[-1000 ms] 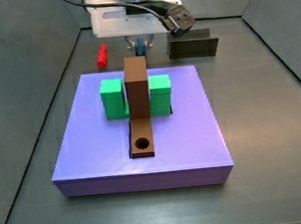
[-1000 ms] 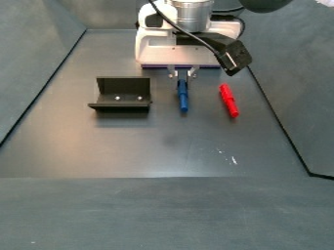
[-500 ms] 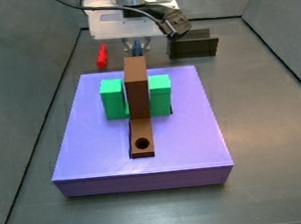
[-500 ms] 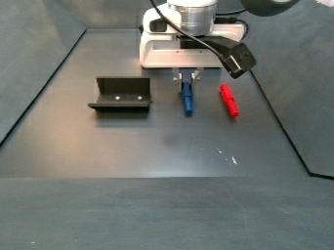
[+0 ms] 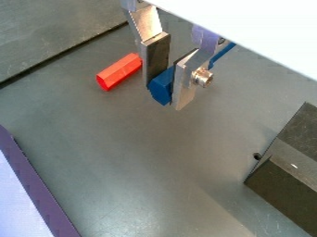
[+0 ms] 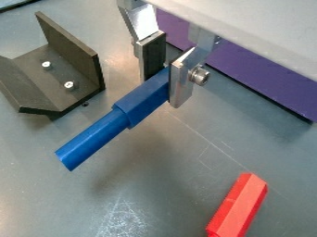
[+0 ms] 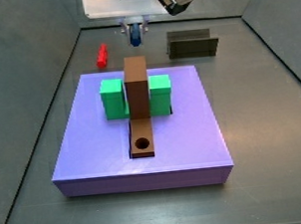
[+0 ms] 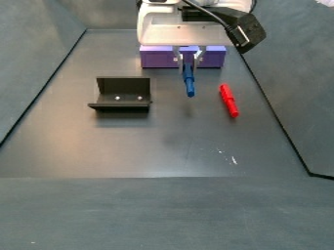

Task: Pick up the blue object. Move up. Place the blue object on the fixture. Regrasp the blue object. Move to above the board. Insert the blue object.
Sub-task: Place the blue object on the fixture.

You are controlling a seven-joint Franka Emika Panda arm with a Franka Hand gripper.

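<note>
**Off-centre grip on a lifted peg: the risks on the way to the fixture**

While the tool (image 6: 165, 63) hangs above the table (image 8: 196, 146), its two silver plates are clenched on one end of the blue object (image 6: 114, 123), and nearly the whole length of the peg sticks out past the pads in a wrist view. Judging from both side views, the blue object (image 8: 188, 76) is clear of the table and is held roughly level in the tool (image 8: 190, 54). That end grip is the main hazard: the long free part can act as a lever, so a quick move or a light bump could swing the peg between the pads or pull it out.

Just beside the tool, on the table below, lies the red peg (image 6: 236, 206); a drop here could send the blue object rolling against it. Farther out to the other side stands the fixture (image 8: 120, 95), well apart from the tool. If the peg rotates in the grip on the way, its tip may strike a raised wall instead of settling inside, spoiling the regrasp.

Beyond that, the board (image 7: 138, 103) on the purple slab (image 7: 182, 131) waits with its hole (image 7: 142, 144); any tilt kept after regrasping would likely jam the insertion.
</note>
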